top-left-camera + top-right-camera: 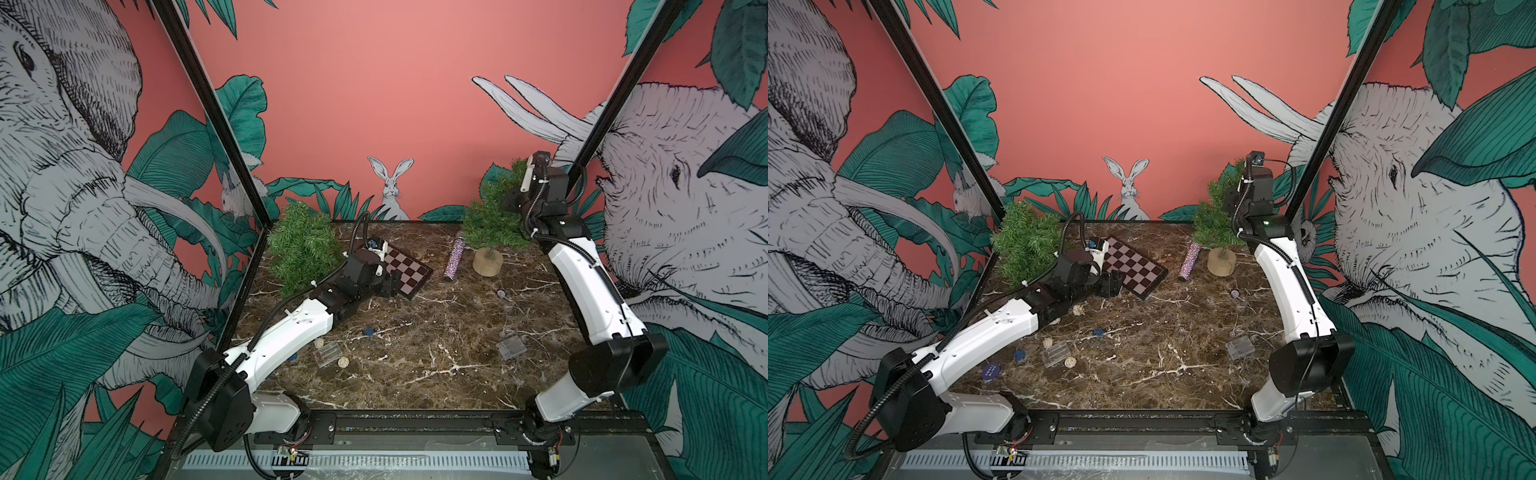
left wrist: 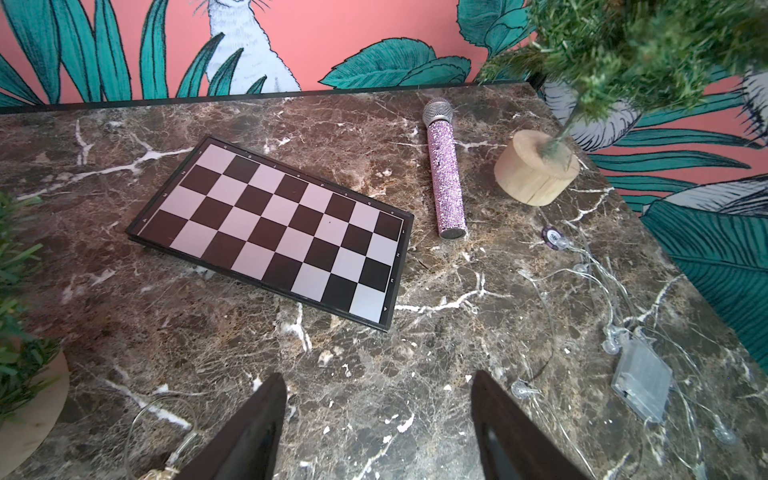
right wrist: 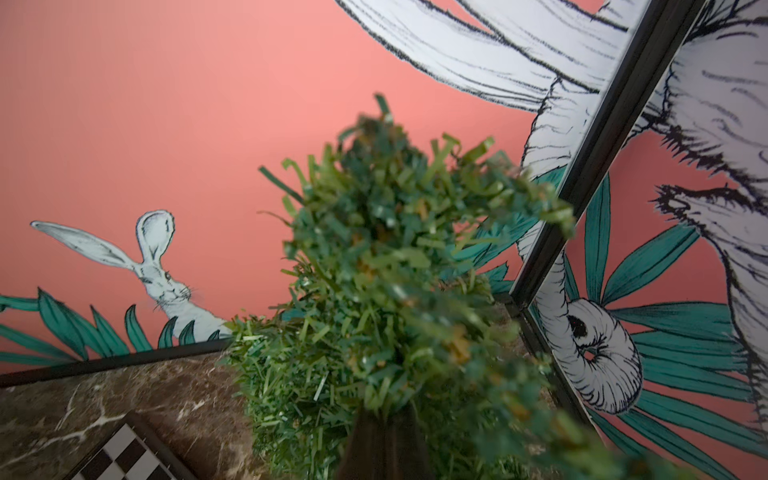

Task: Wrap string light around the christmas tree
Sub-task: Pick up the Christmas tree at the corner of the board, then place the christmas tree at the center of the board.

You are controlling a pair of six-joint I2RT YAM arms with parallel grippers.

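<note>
The christmas tree stands at the back right on a round wooden base; the left wrist view shows that base too. My right gripper is shut on a branch high in the foliage; in both top views it is pressed into the tree's right side. A clear string light with small bulbs lies loose on the marble beside its clear battery box. My left gripper hangs open over bare marble by the chessboard, holding nothing.
A second green tree stands back left. A glittery pink microphone lies between chessboard and tree base. A poker chip, a blue chip, wicker balls and another clear box lie on the marble table.
</note>
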